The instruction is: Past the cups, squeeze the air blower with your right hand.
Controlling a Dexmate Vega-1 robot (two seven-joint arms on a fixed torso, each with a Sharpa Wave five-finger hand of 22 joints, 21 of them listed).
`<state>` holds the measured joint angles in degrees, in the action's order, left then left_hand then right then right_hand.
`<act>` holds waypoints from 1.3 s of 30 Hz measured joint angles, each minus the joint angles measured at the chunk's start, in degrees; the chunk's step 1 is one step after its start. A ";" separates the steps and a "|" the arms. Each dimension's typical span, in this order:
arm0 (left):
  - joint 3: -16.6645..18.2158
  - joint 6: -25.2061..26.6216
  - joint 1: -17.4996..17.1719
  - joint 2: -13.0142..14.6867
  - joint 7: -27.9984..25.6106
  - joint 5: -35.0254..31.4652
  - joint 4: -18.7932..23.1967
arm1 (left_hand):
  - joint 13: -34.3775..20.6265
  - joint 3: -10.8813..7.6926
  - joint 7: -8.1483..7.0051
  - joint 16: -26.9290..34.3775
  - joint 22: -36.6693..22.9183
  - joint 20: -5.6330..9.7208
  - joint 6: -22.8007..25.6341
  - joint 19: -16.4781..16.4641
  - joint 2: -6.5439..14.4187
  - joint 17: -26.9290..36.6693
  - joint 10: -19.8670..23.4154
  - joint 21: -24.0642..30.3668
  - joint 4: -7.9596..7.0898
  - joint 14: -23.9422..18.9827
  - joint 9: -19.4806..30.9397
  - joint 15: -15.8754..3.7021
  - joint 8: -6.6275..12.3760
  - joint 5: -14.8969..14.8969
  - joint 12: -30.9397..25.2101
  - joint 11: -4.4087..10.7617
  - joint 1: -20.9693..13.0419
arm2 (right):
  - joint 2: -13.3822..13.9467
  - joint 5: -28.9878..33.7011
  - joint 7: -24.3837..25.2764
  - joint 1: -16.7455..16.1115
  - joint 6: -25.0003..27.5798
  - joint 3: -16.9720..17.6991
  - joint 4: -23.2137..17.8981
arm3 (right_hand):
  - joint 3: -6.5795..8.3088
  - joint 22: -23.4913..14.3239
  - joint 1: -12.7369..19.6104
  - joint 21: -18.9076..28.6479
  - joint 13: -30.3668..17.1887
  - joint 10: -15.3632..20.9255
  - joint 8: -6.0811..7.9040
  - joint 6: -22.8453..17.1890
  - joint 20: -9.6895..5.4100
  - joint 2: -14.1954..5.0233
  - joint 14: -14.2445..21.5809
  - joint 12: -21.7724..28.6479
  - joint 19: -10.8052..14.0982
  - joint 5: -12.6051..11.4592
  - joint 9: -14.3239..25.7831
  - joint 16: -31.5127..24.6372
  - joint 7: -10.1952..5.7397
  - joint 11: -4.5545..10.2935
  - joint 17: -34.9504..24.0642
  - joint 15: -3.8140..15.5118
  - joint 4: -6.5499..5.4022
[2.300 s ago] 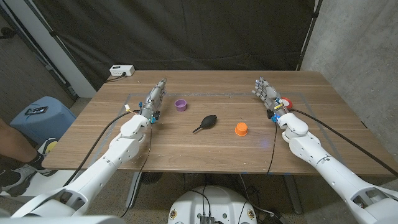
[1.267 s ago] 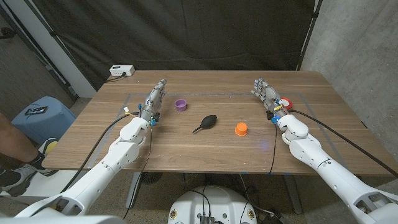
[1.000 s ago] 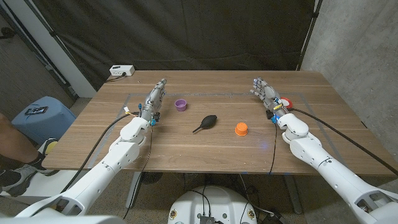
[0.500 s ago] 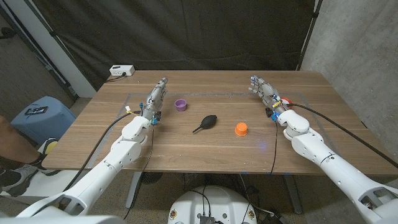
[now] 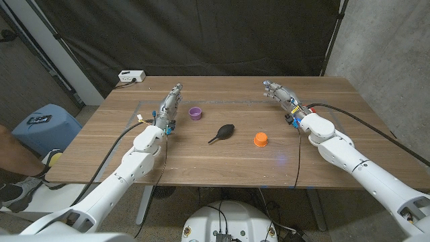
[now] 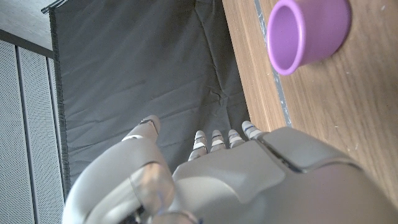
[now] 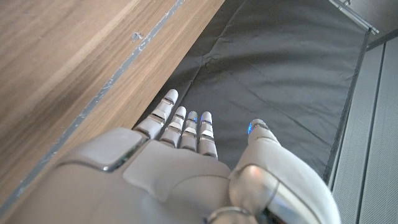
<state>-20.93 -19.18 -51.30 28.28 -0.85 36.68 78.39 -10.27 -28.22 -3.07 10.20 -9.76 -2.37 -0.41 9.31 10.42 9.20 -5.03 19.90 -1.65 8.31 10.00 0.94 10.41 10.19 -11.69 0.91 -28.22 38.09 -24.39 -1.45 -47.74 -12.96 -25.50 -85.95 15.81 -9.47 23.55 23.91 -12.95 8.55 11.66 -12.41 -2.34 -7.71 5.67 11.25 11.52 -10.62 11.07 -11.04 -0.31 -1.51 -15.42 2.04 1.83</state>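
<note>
The right hand (image 5: 280,93) is over the far right part of the worktop (image 5: 201,151), fingers stretched out and close together, pointing toward the far edge and somewhat to the robot's left; it holds nothing. In the right wrist view the same hand (image 7: 186,162) shows its palm, the fingers (image 7: 186,127) straight and side by side, the thumb off to one side, with the wood and a line of tape beyond them and the black curtain (image 5: 222,33) behind. Just beside the right wrist, a small red object (image 5: 310,111) lies on the wood, partly hidden by the arm.

Nearer the robot from that hand, and toward the middle, stands the orange cup (image 5: 261,139). Further toward the middle lies the air blower (image 5: 222,132), black, on its side, its thin nozzle pointing toward the near left. It is between the two cups and touches neither of them, and it is well apart from the right hand.

The purple cup (image 5: 195,113) stands beyond the blower to the left, with its mouth up. Just beside it is the left hand (image 5: 169,106), fingers straight and together, holding nothing. In the left wrist view the left hand (image 6: 217,180) shows its palm, the purple cup (image 6: 308,31) close by.

A white box (image 5: 131,76) sits at the far left corner.
</note>
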 measured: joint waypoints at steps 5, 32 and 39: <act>-0.02 -0.25 -0.02 -0.18 0.00 -0.04 -0.05 | 0.00 0.00 0.00 0.00 0.00 0.00 0.00 0.00 0.00 0.00 0.00 0.00 0.00 0.00 0.00 0.00 0.00 0.00 0.00 0.00 0.00 | 0.95 2.50 -0.20 0.67 0.37 -0.75 -1.01 | 0.24 0.00 0.00 -0.22 0.13 0.24 0.00 -0.31 0.00 0.00 0.00 0.00 0.00 0.00 0.00 0.00 0.31 0.24 0.27 0.00 0.24; 0.05 -1.08 -0.83 -0.66 -0.65 -0.12 -0.16 | 0.01 0.08 0.00 0.00 0.01 -0.30 0.00 -0.31 0.00 0.00 0.00 -0.65 0.41 -0.01 -0.01 -0.01 0.00 0.00 0.00 0.00 0.00 | 3.99 12.51 -4.13 5.49 -1.18 -3.76 -2.72 | 0.09 0.00 0.98 -1.29 0.47 2.37 0.22 -1.42 0.18 0.98 0.00 0.63 0.64 0.00 0.00 0.00 0.01 -0.51 1.32 0.00 2.15; 0.05 -1.17 -0.90 -0.81 -0.87 -0.19 -0.21 | 0.01 -0.07 0.00 0.00 0.01 0.02 0.00 -0.62 0.00 0.00 0.00 -0.65 0.55 -0.01 -0.01 -0.01 0.00 0.00 0.00 0.00 0.00 | 4.40 14.33 -5.13 6.61 -2.29 -4.33 -2.69 | 0.91 0.00 4.41 -2.25 0.69 3.08 0.22 -1.73 0.10 2.11 0.00 0.85 0.75 0.00 0.00 0.00 0.32 -0.40 2.28 0.00 5.04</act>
<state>-20.87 -20.35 -52.20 27.47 -1.72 36.48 78.18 -10.26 -28.29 -3.07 10.20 -9.75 -2.35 -0.41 8.69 10.42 9.19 -5.03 19.25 -1.10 8.30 9.99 0.93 10.41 10.19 -11.69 0.91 -28.22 42.50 -10.06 -6.58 -41.13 -15.26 -29.83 -88.64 16.72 -9.46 27.96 21.66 -12.25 11.64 11.87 -14.14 -2.24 -5.60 5.67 12.11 12.27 -10.62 11.06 -11.04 0.01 -1.91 -13.14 2.04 6.87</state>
